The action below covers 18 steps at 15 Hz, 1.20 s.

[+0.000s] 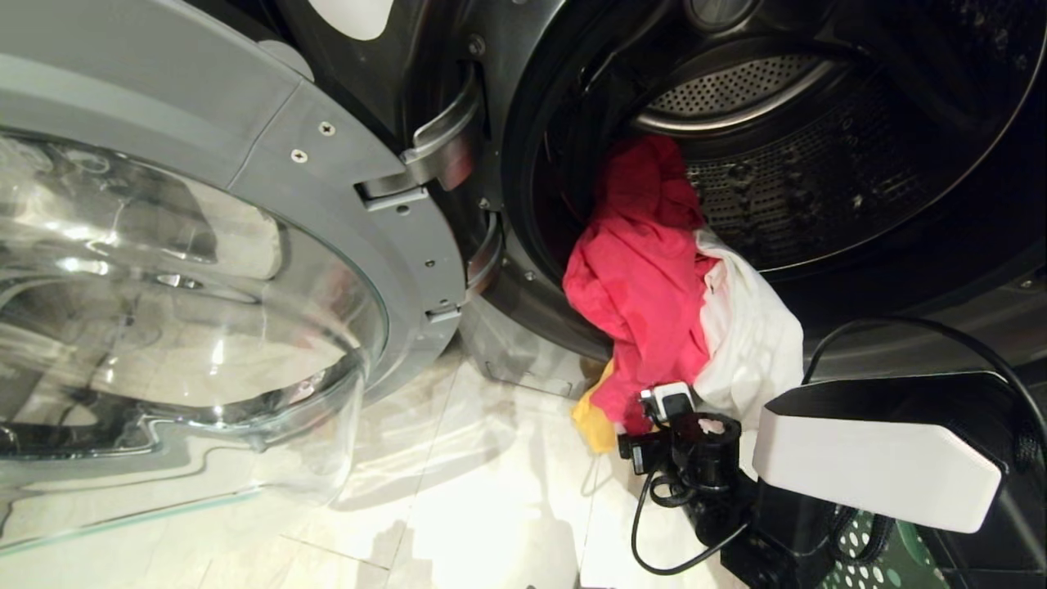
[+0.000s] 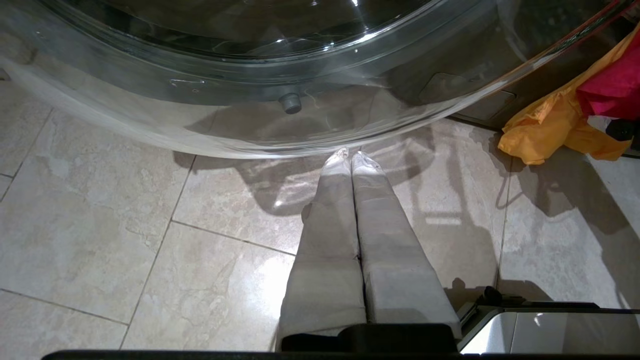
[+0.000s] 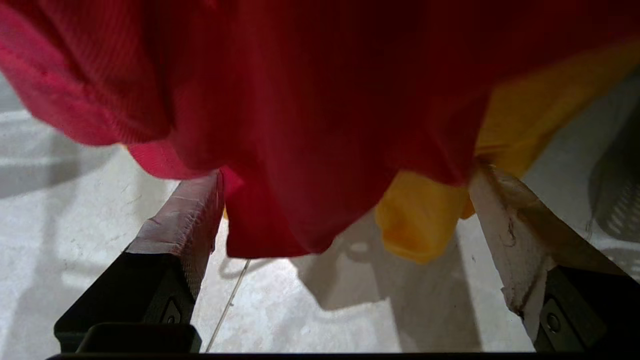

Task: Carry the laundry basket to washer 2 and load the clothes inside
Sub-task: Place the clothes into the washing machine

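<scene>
The right gripper (image 3: 345,200) is spread fully apart, holding nothing. In its wrist view the two fingers (image 3: 192,210) stand one on each side of the hanging hems of the red garment (image 3: 310,125) and the yellow garment (image 3: 420,220); the cloth sits between them but is not clamped. In the head view this gripper (image 1: 675,409) is at about 5 o'clock, directly under the drooping cloth. The placement suggests the gripper is positioned beneath the overhang either to catch it or to push it upward.

The clothes (image 1: 654,278) are only partly loaded. The red garment runs from inside the drum (image 1: 785,155), over the lower lip of the opening, and down the front of the washer (image 1: 523,327). The white garment (image 1: 757,343) hangs beside it at 3 o'clock of the red one. The yellow garment (image 1: 595,417) trails lowest, close to the floor (image 1: 458,507). They hang because their weight lies outside the lip.

The door (image 1: 188,327) stands swung wide at 9 o'clock, leaving the opening clear. No numeral label is visible here.

The basket (image 1: 875,556), green and perforated, shows only as a corner at 5 o'clock, behind the right arm.

The left gripper (image 2: 352,165) is clenched, empty, parked low over the floor tiles just beneath the glass door (image 2: 260,115).

Judgement: loading is incomplete until the overhang is inside.
</scene>
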### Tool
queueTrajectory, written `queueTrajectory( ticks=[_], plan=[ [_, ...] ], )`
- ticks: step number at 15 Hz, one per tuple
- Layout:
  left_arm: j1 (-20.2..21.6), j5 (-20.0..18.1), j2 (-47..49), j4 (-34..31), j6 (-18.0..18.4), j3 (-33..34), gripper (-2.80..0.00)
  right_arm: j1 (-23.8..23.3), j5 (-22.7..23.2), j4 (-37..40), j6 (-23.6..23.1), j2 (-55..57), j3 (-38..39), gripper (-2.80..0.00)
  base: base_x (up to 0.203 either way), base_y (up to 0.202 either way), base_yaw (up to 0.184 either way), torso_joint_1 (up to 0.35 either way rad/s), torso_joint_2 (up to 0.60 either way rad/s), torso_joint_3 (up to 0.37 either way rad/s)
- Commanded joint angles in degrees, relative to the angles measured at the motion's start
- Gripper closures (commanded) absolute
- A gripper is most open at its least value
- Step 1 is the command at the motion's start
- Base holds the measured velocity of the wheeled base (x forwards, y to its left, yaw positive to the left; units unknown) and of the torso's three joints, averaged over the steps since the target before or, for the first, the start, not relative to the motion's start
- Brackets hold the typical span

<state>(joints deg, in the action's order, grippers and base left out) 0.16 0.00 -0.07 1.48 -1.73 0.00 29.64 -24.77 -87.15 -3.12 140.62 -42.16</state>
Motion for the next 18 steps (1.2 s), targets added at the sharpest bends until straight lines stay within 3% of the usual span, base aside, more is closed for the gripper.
queueTrajectory(
  ticks=[1,7,8,14,18],
  plan=[
    [0.02,0.0,0.07,0.02,-0.03,0.44,0.0,-0.99,0.61,-0.51,-0.86,1.32,-2.11,-2.8,0.0,0.0,0.0,0.0,0.0,0.0],
    [0.02,0.0,0.07,0.02,-0.03,0.44,0.0,-2.04,1.12,-0.51,-3.03,3.79,-8.72,-2.8,0.0,0.0,0.0,0.0,0.0,0.0],
    [0.02,0.0,0.07,0.02,-0.03,0.44,0.0,-2.05,1.12,-0.51,-3.11,3.7,-8.65,0.0,0.0,0.0,0.0,0.0,0.0,0.0],
    [0.02,0.0,0.07,0.02,-0.03,0.44,0.0,-2.05,1.09,-0.45,-3.54,0.23,-7.47,0.0,0.0,0.0,0.0,0.0,0.0,0.0],
    [0.02,0.0,0.07,0.02,-0.03,0.44,0.0,-1.94,1.13,7.61,-1.97,-10.35,-1.61,0.0,0.0,0.0,0.0,0.0,0.0,0.0]
  ],
)
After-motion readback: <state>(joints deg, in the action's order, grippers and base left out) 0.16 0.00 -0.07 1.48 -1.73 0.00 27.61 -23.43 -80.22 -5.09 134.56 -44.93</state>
